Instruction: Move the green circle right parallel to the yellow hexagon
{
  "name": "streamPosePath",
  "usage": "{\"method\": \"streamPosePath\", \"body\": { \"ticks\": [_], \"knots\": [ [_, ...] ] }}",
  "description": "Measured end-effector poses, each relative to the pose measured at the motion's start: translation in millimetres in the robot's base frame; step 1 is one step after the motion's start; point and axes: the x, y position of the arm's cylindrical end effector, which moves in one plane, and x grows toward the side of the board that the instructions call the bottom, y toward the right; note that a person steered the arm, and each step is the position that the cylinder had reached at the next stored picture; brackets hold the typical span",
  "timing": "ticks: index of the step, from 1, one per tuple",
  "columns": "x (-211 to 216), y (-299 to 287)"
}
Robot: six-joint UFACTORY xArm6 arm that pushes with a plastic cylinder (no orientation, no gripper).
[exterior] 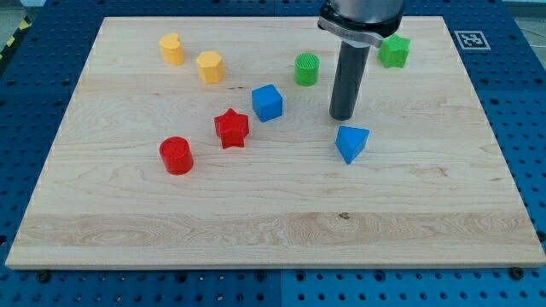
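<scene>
The green circle (306,68) stands near the view's top, right of centre. The yellow hexagon (210,66) lies to its left at about the same height on the board. My tip (342,116) rests on the board below and to the right of the green circle, apart from it, and just above the blue triangle (351,142).
A yellow heart-like block (171,49) lies at the top left. A green star (393,51) sits at the top right, partly behind the arm. A blue cube (267,102), a red star (231,128) and a red circle (177,155) lie left of centre. The wooden board (273,230) rests on a blue pegboard table.
</scene>
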Motion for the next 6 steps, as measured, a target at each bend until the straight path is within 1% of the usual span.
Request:
{"method": "streamPosePath", "body": {
  "ticks": [1, 3, 4, 5, 6],
  "knots": [
    [-3, -2],
    [-60, -11],
    [-75, -30],
    [-77, -46],
    [-76, -49]
  ]
}}
